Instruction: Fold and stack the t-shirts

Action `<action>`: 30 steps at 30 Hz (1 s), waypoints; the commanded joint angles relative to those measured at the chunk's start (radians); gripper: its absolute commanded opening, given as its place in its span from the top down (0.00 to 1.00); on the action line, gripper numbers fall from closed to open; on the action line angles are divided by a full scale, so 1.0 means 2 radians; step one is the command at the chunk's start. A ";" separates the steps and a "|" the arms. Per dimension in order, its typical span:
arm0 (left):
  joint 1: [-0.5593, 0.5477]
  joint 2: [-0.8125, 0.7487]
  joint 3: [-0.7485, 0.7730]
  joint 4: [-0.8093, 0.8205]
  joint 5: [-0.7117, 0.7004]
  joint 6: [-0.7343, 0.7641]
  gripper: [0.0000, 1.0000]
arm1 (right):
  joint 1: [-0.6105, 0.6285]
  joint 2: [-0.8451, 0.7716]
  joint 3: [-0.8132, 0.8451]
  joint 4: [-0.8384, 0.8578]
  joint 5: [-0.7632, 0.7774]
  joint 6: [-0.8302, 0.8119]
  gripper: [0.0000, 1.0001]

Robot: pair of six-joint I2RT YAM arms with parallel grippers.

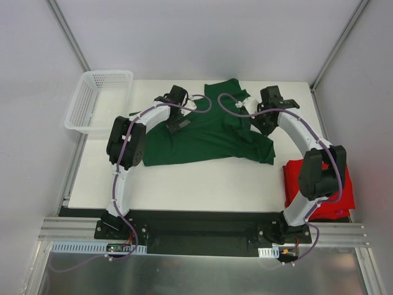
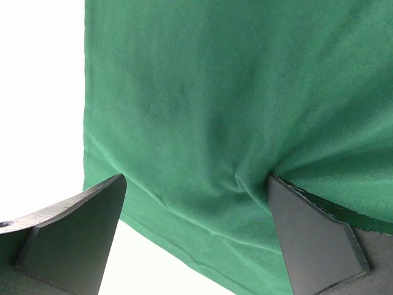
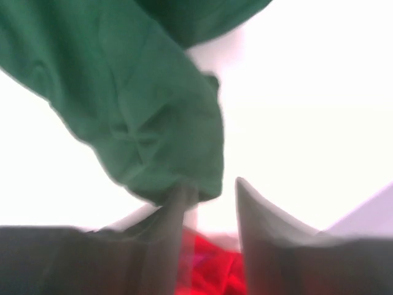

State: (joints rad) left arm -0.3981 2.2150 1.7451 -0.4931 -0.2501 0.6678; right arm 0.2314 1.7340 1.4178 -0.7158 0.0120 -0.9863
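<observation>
The dark green t-shirt [image 1: 209, 132] lies spread and rumpled across the middle of the white table [image 1: 202, 178]. The red t-shirt [image 1: 293, 178] lies folded at the near right, partly behind the right arm. My left gripper [image 1: 178, 125] hovers low over the green shirt's left part, open; in its wrist view the gripper [image 2: 195, 178] straddles the green cloth [image 2: 215, 92] near its hem. My right gripper [image 1: 264, 123] is at the shirt's right side. Its blurred wrist view shows the gripper [image 3: 212, 186] with a narrow gap, a green fold [image 3: 141, 110] draped at the left fingertip, and red cloth [image 3: 215, 270] below.
A white mesh basket [image 1: 80, 110] stands at the far left, hanging over the table's left edge. Grey walls close in the back and both sides. The arm bases sit on a black rail at the near edge.
</observation>
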 commanded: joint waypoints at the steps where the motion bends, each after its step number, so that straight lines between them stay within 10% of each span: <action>1: 0.008 -0.002 -0.024 0.009 -0.030 0.023 0.01 | -0.011 -0.032 0.016 -0.061 0.004 -0.009 0.90; 3: 0.010 -0.002 -0.029 0.016 -0.032 0.029 0.01 | -0.015 -0.023 0.015 -0.080 -0.002 -0.010 0.98; 5: 0.011 -0.004 -0.029 0.020 -0.032 0.030 0.01 | -0.026 -0.015 0.017 -0.093 -0.031 -0.006 0.67; 13: 0.012 -0.018 -0.053 0.026 -0.034 0.034 0.01 | -0.031 -0.001 0.032 -0.047 -0.142 0.040 0.02; 19: 0.019 -0.022 -0.067 0.041 -0.052 0.043 0.01 | -0.028 0.047 0.073 -0.004 -0.157 0.066 0.00; 30: 0.044 -0.034 -0.066 0.060 -0.071 0.071 0.01 | -0.025 0.132 0.083 -0.008 -0.112 0.041 0.43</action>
State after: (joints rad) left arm -0.3344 2.1746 1.6382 -0.3466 -0.3553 0.7795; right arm 0.1776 2.0026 1.5669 -0.7132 -0.2207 -0.8913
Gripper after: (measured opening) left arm 0.993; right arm 0.651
